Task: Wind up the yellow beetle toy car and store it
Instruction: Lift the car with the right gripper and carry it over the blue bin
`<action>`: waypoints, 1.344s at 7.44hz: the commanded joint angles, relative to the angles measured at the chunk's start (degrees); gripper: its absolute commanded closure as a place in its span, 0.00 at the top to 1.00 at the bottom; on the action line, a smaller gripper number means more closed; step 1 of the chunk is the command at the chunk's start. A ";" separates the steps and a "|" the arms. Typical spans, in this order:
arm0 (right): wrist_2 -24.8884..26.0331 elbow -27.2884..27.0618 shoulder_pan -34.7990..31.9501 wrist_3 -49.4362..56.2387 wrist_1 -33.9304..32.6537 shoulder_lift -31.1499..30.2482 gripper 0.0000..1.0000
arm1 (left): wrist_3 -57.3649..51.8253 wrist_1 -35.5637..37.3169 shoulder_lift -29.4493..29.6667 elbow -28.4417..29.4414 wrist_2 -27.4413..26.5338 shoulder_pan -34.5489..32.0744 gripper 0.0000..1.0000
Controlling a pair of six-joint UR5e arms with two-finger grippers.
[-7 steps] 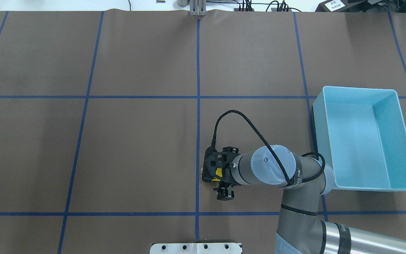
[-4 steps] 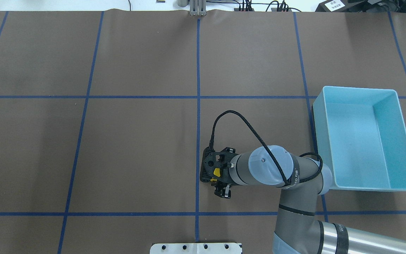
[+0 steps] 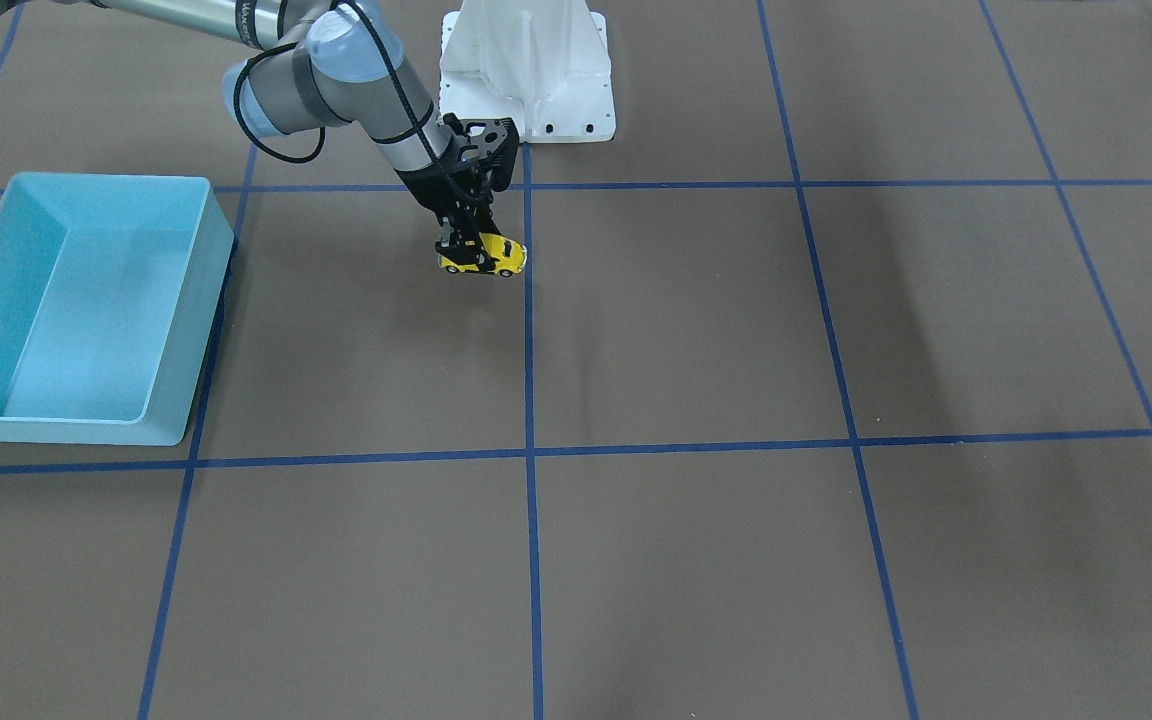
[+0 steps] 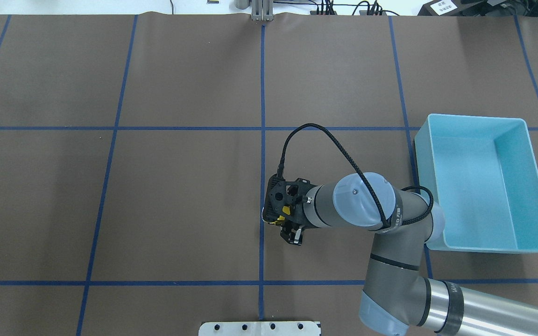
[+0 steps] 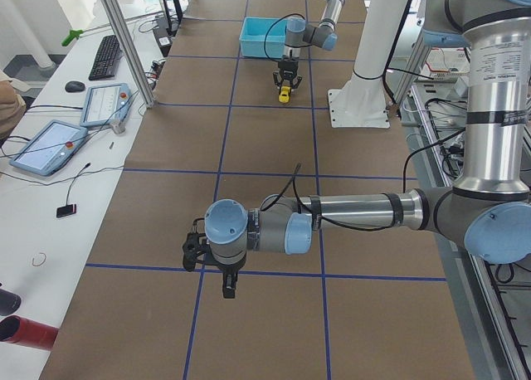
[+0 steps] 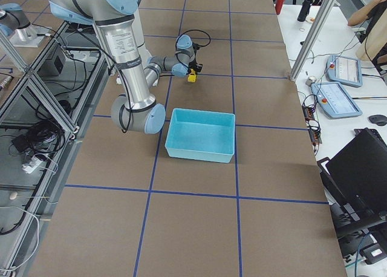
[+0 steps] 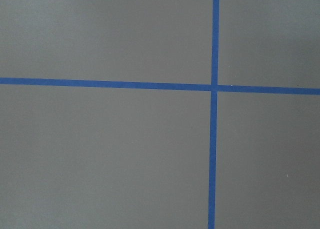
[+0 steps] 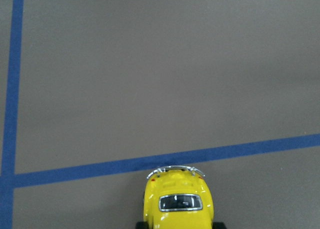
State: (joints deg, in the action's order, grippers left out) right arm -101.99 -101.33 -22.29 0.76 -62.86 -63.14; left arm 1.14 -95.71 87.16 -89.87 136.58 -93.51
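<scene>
The yellow beetle toy car point(image 3: 484, 257) is held in my right gripper point(image 3: 466, 248), which is shut on it just beside the middle blue tape line; it seems slightly above the table. In the right wrist view the car point(image 8: 178, 204) fills the bottom edge, its silver bumper toward a blue line. In the overhead view only a bit of yellow point(image 4: 286, 210) shows under the wrist. The light blue bin point(image 4: 477, 119) stands empty to the right of the gripper, apart from it. My left gripper point(image 5: 228, 290) shows only in the exterior left view, well above the table; it is wide open.
The robot's white base plate point(image 3: 528, 80) stands behind the right gripper. Blue tape lines point(image 7: 215, 139) cross the brown table cover. Tablets and a keyboard point(image 5: 106, 56) lie on the side bench beyond the table edge.
The right wrist has moved a little away from the robot's base, with the car now in its grip. The bin has not moved.
</scene>
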 commanded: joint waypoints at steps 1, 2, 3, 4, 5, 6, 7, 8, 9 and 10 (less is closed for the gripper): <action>-6.26 -5.87 -7.28 0.81 -7.40 0.04 0.00 | 0.00 0.00 0.03 -0.04 0.00 0.09 1.00; -12.47 -8.51 -11.16 1.17 -12.41 -0.14 0.00 | 0.00 0.00 0.03 -0.04 0.00 0.09 1.00; -14.71 -11.06 -16.59 3.70 -15.42 -1.44 0.00 | 0.00 0.00 0.03 -0.04 0.00 0.09 1.00; -16.30 -14.83 -19.78 11.90 -16.85 -5.63 0.00 | 0.00 0.00 0.03 -0.04 -0.09 0.09 1.00; -20.84 -18.35 -23.46 15.90 -17.38 -10.29 0.00 | 0.00 0.09 0.12 -0.04 0.00 0.09 1.00; -25.41 -22.12 -26.89 18.20 -16.95 -15.82 0.00 | 0.00 0.09 0.03 -0.04 0.00 0.09 1.00; -31.11 -23.12 -32.32 26.32 -15.38 -21.35 0.00 | 0.00 0.09 0.03 -0.04 -0.09 0.00 1.00; -36.39 -22.17 -36.73 34.23 -10.58 -28.80 0.00 | 0.00 0.09 0.03 -0.04 -0.09 0.09 1.00; -37.83 -17.98 -39.64 39.61 -3.31 -33.75 0.00 | 0.00 0.09 0.03 -0.04 -0.09 0.09 1.00; -38.46 -12.29 -40.98 42.37 4.42 -36.32 0.00 | 0.00 0.09 0.03 -0.04 0.00 0.09 1.00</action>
State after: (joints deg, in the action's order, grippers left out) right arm -138.42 -119.50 -60.34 37.68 -67.64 -94.45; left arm 1.14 -95.63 87.19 -89.91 136.51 -93.45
